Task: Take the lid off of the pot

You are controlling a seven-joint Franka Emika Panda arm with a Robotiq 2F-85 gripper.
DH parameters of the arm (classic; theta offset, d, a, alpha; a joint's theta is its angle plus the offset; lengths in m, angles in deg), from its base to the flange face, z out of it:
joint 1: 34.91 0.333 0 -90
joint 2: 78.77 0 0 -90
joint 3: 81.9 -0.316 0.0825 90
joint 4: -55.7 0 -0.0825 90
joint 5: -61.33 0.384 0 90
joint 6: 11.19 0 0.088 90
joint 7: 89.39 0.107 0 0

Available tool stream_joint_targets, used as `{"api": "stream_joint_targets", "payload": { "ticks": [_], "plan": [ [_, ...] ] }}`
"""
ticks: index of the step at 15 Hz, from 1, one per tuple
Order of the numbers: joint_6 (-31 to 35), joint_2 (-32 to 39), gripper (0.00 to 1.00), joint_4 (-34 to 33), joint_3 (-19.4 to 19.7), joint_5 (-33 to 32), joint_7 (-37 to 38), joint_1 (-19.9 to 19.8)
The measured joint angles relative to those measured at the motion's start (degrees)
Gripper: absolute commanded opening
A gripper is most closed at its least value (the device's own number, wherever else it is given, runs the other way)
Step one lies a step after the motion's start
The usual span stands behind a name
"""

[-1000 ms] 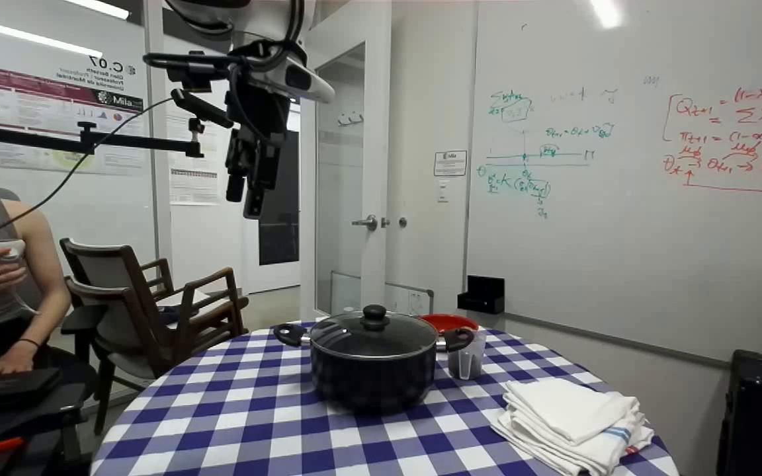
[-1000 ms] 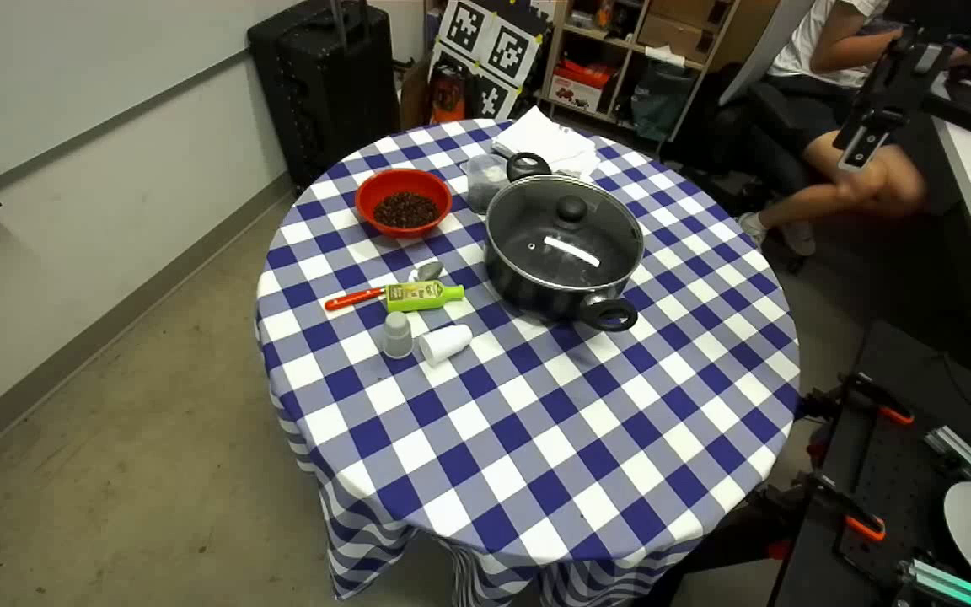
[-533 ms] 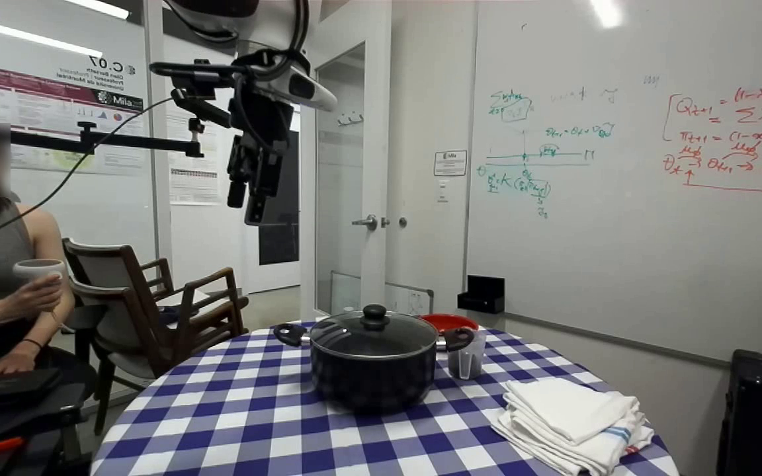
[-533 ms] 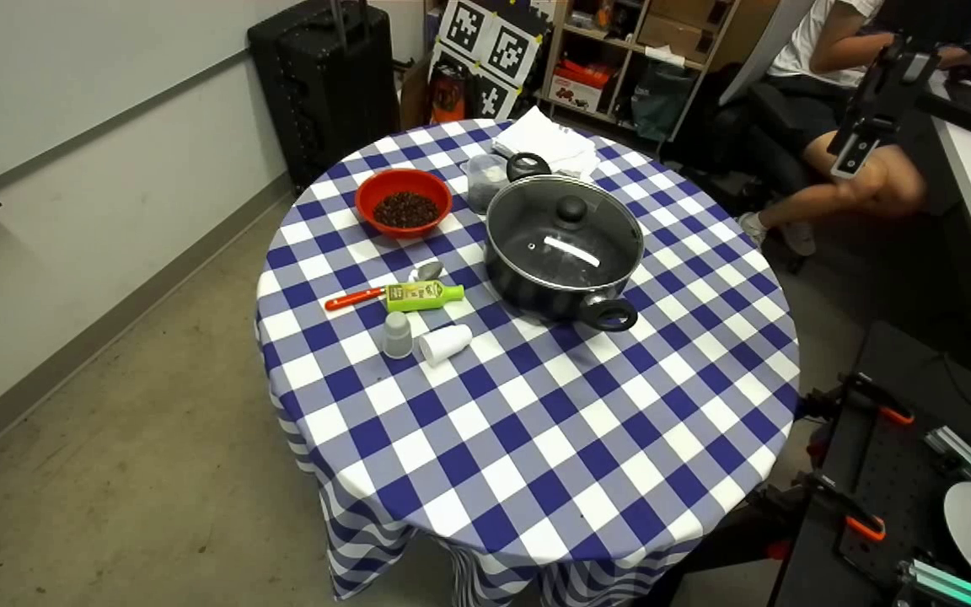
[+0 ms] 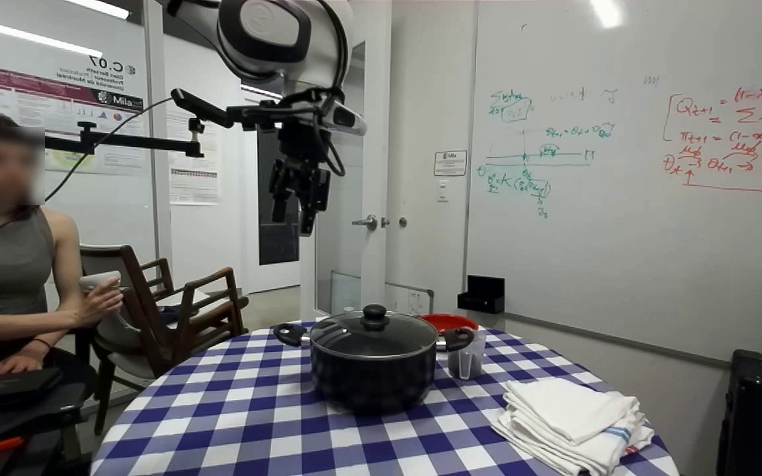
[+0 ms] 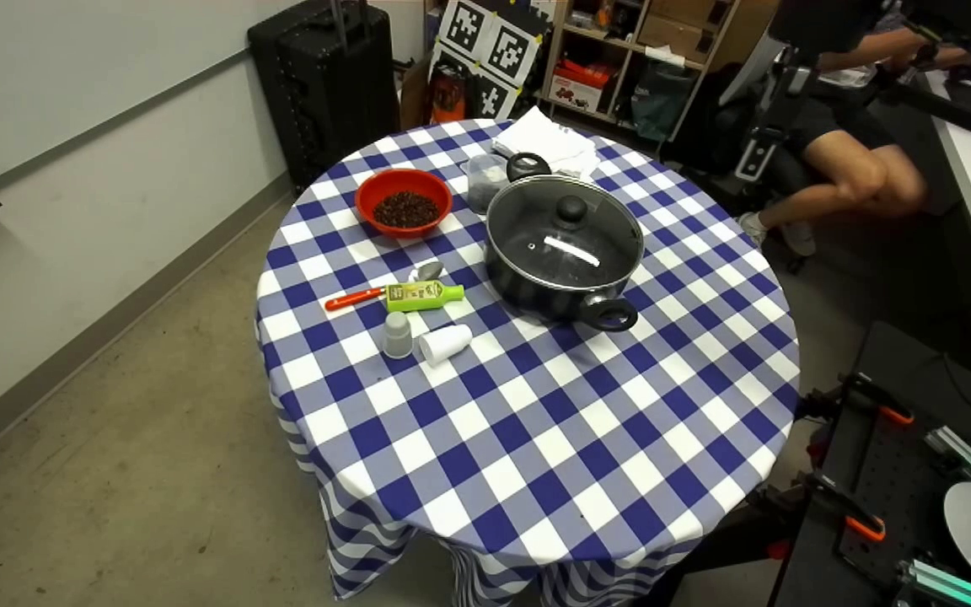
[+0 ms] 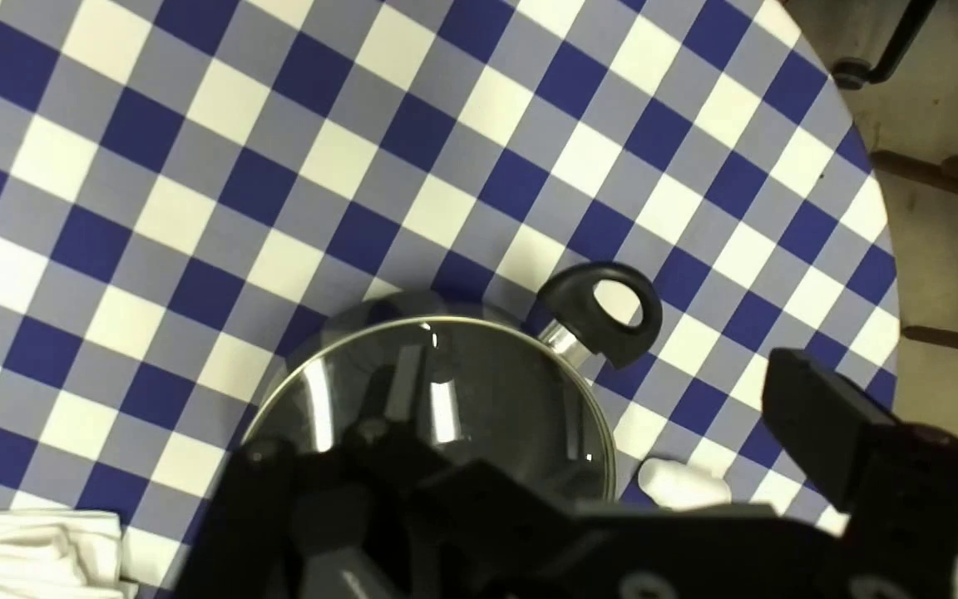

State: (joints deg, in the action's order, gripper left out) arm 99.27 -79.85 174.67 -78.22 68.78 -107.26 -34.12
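Hanging higher than the lid (image 5: 373,341) on the pot (image 5: 373,385), the pincer (image 5: 292,225) gapes; a poster (image 5: 77,104) bears "Mila".

1. The place looks like a university robotics lab in an office setting.
2. A large white whiteboard (image 5: 619,244) bears handwritten equations in red and green.
3. Mirrored dark lettering (image 5: 90,75) on a pale glass wall (image 5: 123,215) reads "C.07" and "Université de Montréal"; the maroon-and-white poster (image 5: 73,116) below shows the name Mila.
4. Flat boards with black-and-white square codes (image 6: 485,40) stand by light-brown wooden shelves (image 6: 732,40).
5. A white-and-black jointed robot arm (image 5: 320,66) hangs in from above; black, orange-tipped clamps (image 6: 865,528) sit on a dark perforated plate (image 6: 894,472).
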Motion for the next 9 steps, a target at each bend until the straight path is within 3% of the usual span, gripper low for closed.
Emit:
{"api": "stream_joint_targets", "payload": {
  "ticks": [9],
  "plan": [
    [4.99, 16.28, 1.0, -15.83, -3.7, -2.81, 7.84, 0.19]
  ]
}}
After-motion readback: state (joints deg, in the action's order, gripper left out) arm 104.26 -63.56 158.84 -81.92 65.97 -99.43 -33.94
